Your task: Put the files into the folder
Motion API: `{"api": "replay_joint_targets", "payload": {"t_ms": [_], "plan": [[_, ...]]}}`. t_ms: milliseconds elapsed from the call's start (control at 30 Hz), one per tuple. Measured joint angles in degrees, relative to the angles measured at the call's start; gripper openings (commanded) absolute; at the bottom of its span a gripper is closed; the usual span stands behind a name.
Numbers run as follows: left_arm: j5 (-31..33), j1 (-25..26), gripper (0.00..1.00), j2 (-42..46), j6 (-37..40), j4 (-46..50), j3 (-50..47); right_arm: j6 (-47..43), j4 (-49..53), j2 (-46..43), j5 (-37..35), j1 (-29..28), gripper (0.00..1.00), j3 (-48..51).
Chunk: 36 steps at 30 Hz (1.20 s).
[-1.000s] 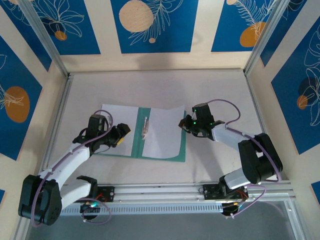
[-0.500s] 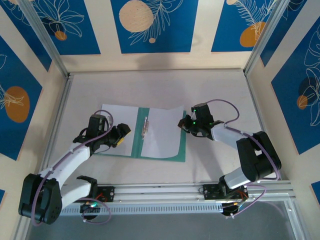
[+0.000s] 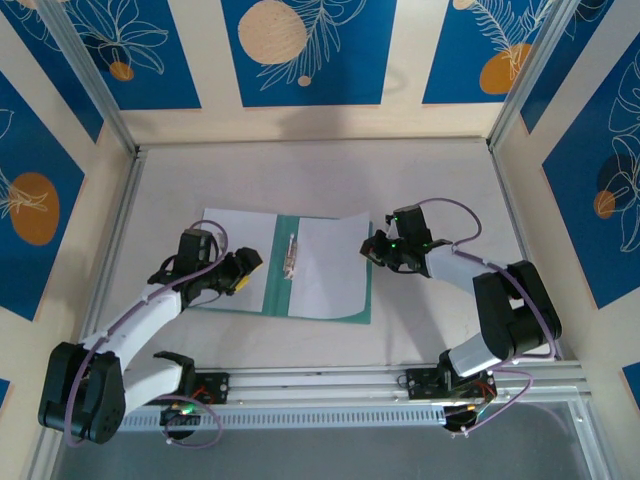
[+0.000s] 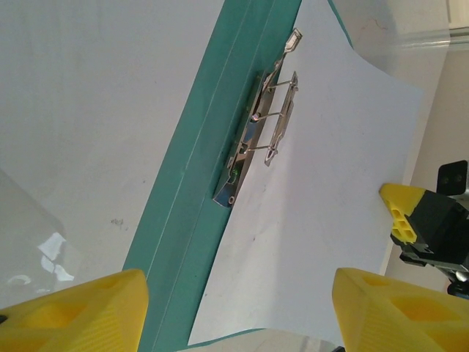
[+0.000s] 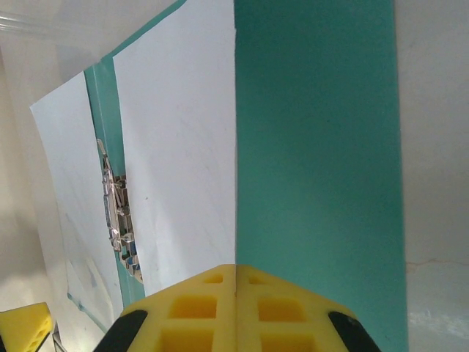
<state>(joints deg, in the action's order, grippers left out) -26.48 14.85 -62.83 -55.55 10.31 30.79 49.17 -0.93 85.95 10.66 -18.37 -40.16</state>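
Nearest, a ribbed metal rail [image 3: 330, 385] along the front edge of the surface [image 3: 430, 180], with both arm bases on it. Just beyond, left fingers [image 3: 243, 268] spread wide above the left half of the folder [image 3: 279, 285], gripping nothing. Opposite, right fingers [image 3: 378, 248] pressed shut, pinching the right white sheet's right-hand edge; in the right wrist view, teal cover to one side of the closed seam and white paper to the other. Between the two, the folder lying open in the middle of the surface, spine running near to far with a slight lean, long side stretching left to right. Along the spine, a silver metal clip [image 3: 291, 255]. On each half, one of the white sheets [image 3: 325, 265], the right one curled upward at its far right corner. Underneath, pale grey. Farthest, cream walls [image 3: 300, 120] with blue panels [image 3: 330, 60], orange discs and white line-drawn leaves.
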Motion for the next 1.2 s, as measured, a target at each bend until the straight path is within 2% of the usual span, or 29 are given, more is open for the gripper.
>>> {"api": "replay_joint_targets", "payload": {"t_ms": [567,1200], "plan": [[-0.1,0.0,0.67,0.0,0.0,-0.4,0.0,3.1,-4.7,2.1,1.4,-0.3,0.00,0.1],[-0.1,0.0,0.67,0.0,0.0,-0.9,-0.4,3.5,-5.5,2.1,1.4,-0.8,0.01,0.3]]}}
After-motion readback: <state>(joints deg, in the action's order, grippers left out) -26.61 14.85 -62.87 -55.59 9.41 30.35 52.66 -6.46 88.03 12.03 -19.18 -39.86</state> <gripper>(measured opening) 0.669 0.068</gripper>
